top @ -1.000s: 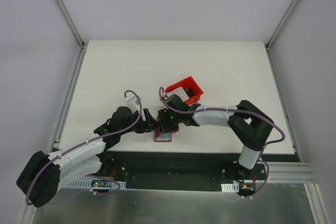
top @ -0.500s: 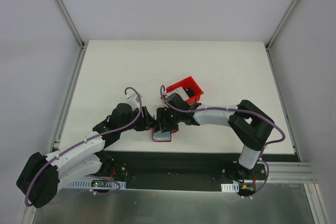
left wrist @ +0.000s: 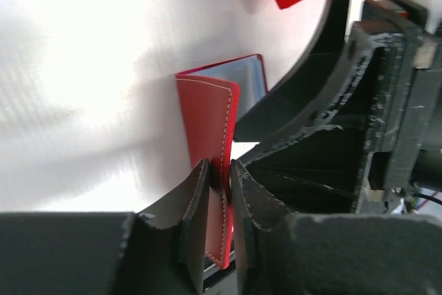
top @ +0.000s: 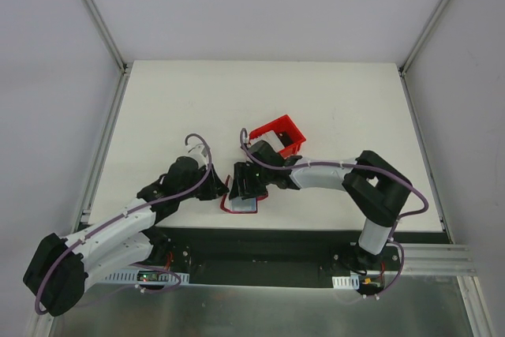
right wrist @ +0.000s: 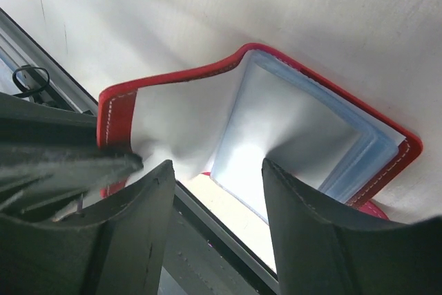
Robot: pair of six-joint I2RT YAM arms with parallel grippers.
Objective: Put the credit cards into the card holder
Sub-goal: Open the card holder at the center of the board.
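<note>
**Location.** The small flat red folding card holder (top: 244, 206) lies on the white desk (top: 331, 100), near the open-topped red plastic bin (top: 278, 135), on the side of the bin facing the arm bases and close to the desk's front edge. Both arms converge on it there.

**Left claw.** The left claw (left wrist: 221, 183) is narrow and clamped on the stitched red cover (left wrist: 206, 122) of the card holder, one finger on each face of the flap. The cover stands raised off the desk rather than lying flat. Judgement: this grip is there to keep the card holder spread open and to stop it sliding while the other arm works.

**Right claw.** The right claw (right wrist: 215, 205) is moderately wide and carries nothing between its fingers. It sits directly over the opened card holder, on the bin side of the left claw. Its fingers frame the pale blue-grey clear pockets (right wrist: 297, 129). Whether a fingertip touches the pockets cannot be told.

**Cards.** No credit cards can be made out on the desk, but flat white and black card-like pieces lie in the bin. Whether the pockets already hold any cannot be told, as the sleeves show only glare and a pale lining.

**Assessment.** The work is at the opening and steadying step, with insertion not yet under way. Risk: the raised cover is thin and springy, and it could slip from the narrow pinch and fold shut.
</note>
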